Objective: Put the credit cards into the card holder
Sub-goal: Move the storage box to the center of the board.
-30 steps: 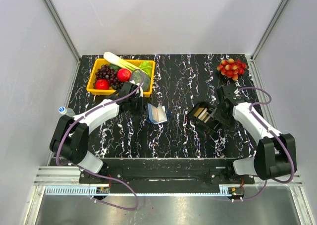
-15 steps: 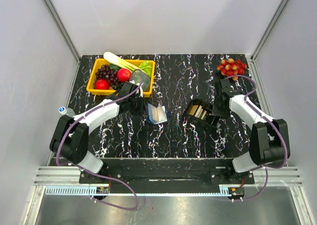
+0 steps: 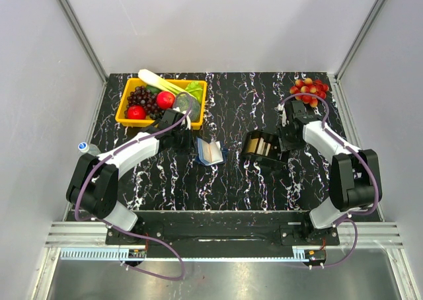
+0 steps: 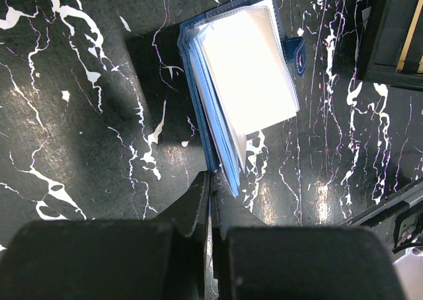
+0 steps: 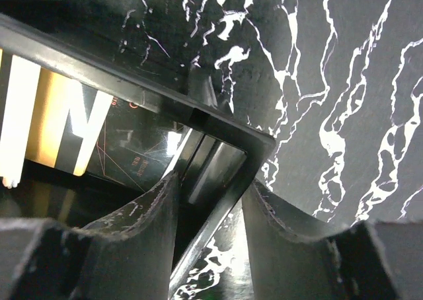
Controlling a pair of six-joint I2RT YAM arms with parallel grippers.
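Note:
The dark-blue card holder (image 3: 210,152) lies open mid-table, its clear pockets (image 4: 244,82) glaring white. My left gripper (image 3: 196,143) is shut on the near edge of its blue cover (image 4: 213,181). To the right stands the black tray (image 3: 246,145) with tan and white credit cards (image 3: 266,146) upright inside; in the right wrist view the cards (image 5: 46,121) show as tan and white stripes. My right gripper (image 3: 281,140) straddles the tray's wall (image 5: 132,82) near a corner, one finger inside and one outside, shut on it (image 5: 211,181).
A yellow basket (image 3: 119,112) of fruit and vegetables sits at the back left, just behind my left arm. A cluster of red fruit (image 3: 308,90) lies at the back right. A small bottle (image 3: 86,146) lies off the mat's left edge.
My right gripper has swung left and toward the back, and the black tray has slid left and turned with it. The left gripper and the card holder have not moved.

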